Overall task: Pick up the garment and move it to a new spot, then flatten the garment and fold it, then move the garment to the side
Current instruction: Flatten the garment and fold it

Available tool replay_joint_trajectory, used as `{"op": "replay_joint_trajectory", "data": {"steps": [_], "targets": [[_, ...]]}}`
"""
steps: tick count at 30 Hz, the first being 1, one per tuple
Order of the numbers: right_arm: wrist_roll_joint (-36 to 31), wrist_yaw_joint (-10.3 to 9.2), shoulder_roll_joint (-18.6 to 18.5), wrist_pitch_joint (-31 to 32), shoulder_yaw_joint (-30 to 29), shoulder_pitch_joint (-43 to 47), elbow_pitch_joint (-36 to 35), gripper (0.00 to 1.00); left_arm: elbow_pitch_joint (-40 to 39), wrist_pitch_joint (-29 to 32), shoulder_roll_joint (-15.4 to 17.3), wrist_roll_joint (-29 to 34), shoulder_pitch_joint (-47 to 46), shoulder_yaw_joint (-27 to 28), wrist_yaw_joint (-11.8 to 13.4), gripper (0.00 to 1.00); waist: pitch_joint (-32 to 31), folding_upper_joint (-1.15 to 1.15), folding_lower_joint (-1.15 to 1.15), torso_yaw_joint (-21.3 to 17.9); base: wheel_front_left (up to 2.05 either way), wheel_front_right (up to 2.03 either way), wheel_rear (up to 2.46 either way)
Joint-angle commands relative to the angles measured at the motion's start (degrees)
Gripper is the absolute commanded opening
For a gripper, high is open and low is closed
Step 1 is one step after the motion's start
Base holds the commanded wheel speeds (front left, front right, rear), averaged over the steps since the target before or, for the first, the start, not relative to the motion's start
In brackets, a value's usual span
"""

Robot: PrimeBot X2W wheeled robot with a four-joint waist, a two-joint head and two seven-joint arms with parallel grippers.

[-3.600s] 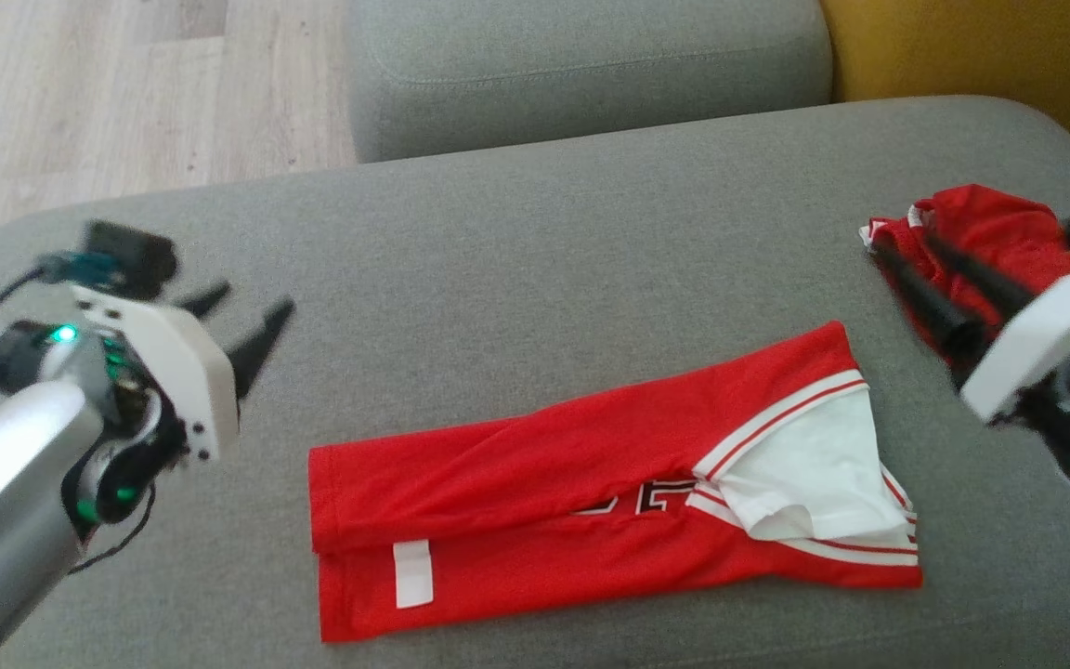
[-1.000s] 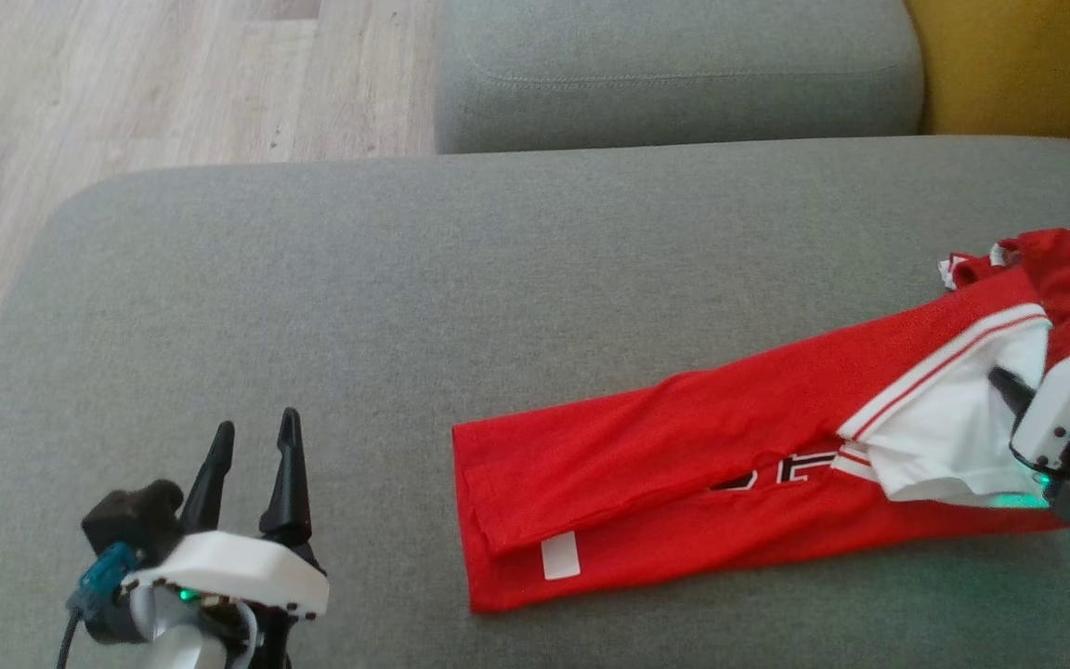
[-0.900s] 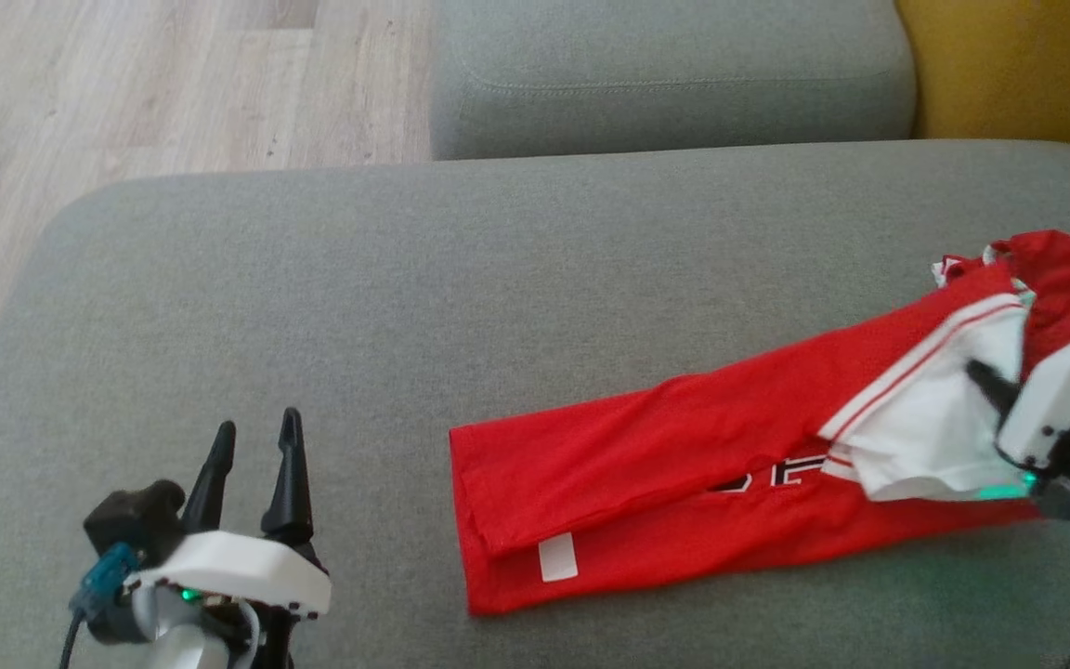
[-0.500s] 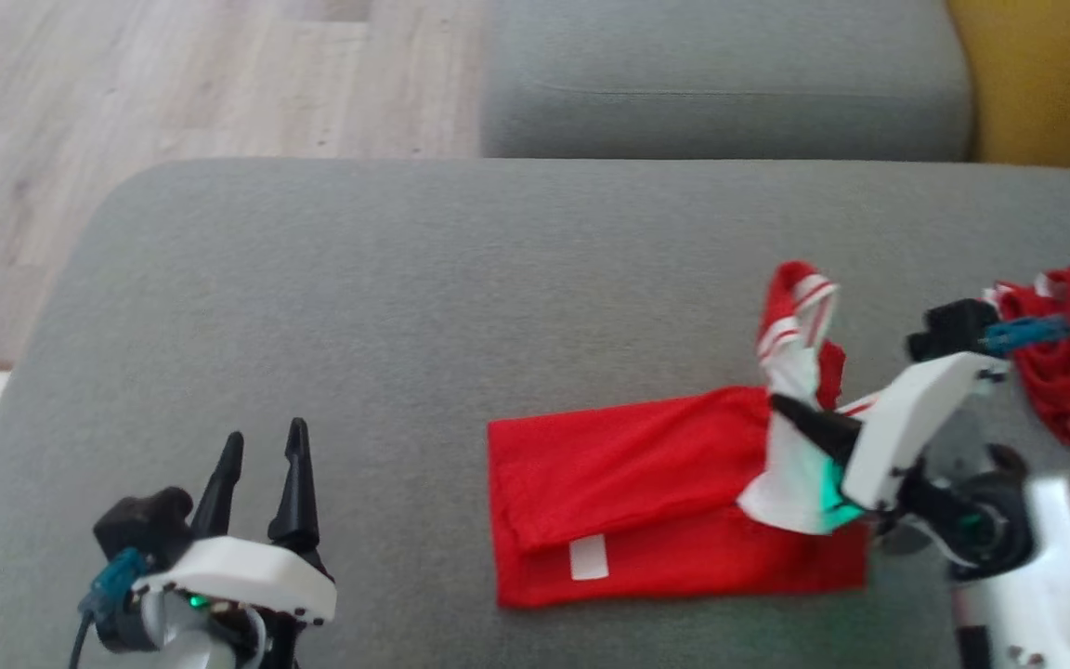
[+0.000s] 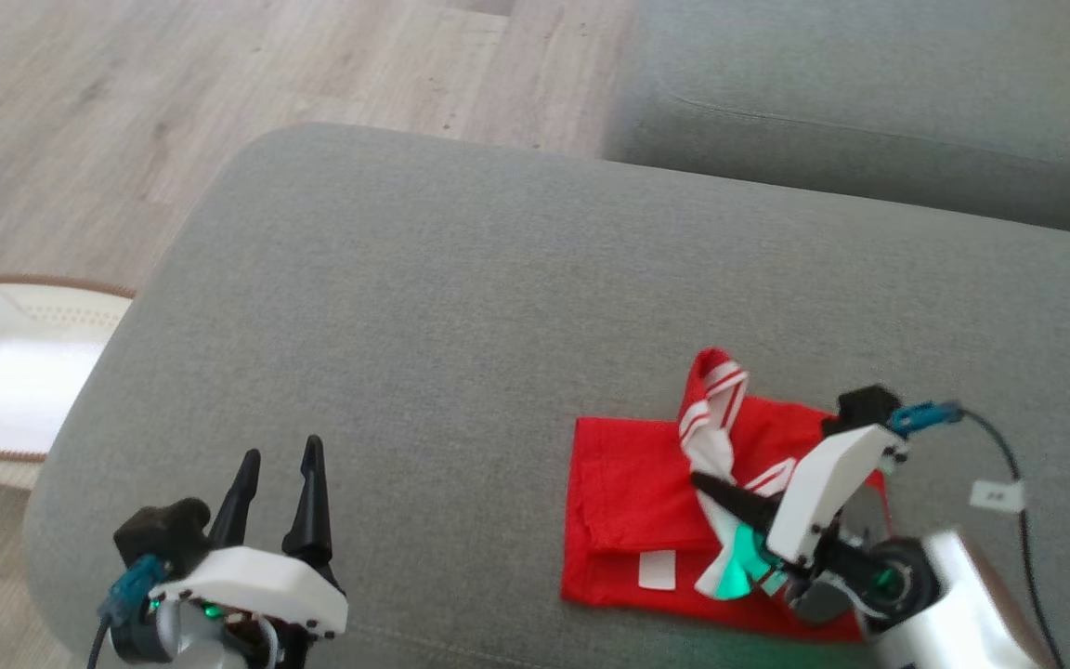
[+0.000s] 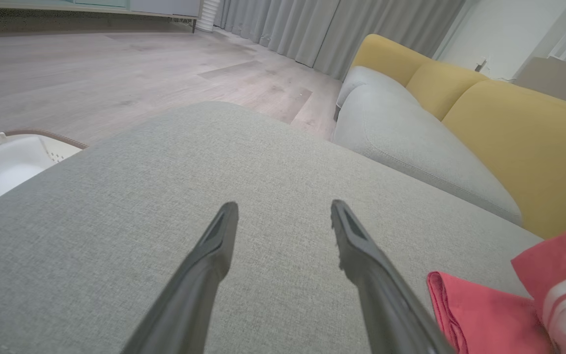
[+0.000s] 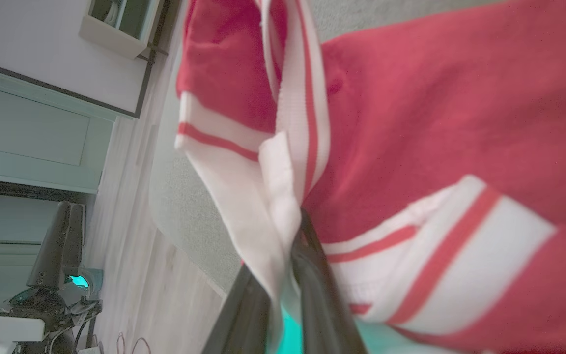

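Far left, a white basket (image 5: 52,283) sits on the floor beside the grey cushion (image 5: 461,307), not in play right now. Next is the left gripper (image 5: 281,451), fingers spread apart with nothing between them, hovering over bare cushion well clear of the cloth. My guess is that's so it can't snag anything. The red garment (image 5: 623,483) lies on the cushion's near right part, partly folded. The right gripper (image 5: 698,481) is pinched tight on its white striped edge (image 5: 719,390), which is raised over the red body. Looks like a fold-over to me, and gripping at the hem lets the rest drape along.
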Motion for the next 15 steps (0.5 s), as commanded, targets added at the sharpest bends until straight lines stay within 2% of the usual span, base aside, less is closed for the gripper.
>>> {"op": "replay_joint_trajectory", "data": {"steps": [1,12,13,14,15], "targets": [[0.93,-0.04,0.44,-1.33,1.84,-3.87,-0.84,0.00,-1.52,-0.62,0.61,0.32,-2.78,1.94,-0.19,1.00,0.08,0.00,0.00,0.75,0.00,0.00,0.00],[11.84,-0.04,0.45,-10.02,12.21,-10.59,12.42,0.00,-0.92,-0.48,0.57,0.25,-3.58,1.32,-0.18,1.00,1.00,0.00,0.00,1.10,0.00,0.00,0.00],[12.67,-0.04,0.45,-10.39,13.31,-11.10,13.51,0.18,-0.85,-0.48,0.54,0.23,-3.68,1.25,-0.19,1.00,1.05,0.00,0.00,1.06,0.00,0.00,0.00],[13.48,-0.04,0.45,-10.81,14.41,-11.59,14.39,0.72,-0.79,-0.49,0.53,0.20,-3.75,1.22,-0.17,1.00,1.08,0.00,0.00,1.00,0.00,0.00,0.00],[14.31,-0.04,0.45,-11.31,15.42,-12.04,15.09,1.00,-0.73,-0.49,0.54,0.17,-3.80,1.20,-0.16,1.00,1.09,0.00,0.00,0.94,0.00,0.00,0.00]]}}
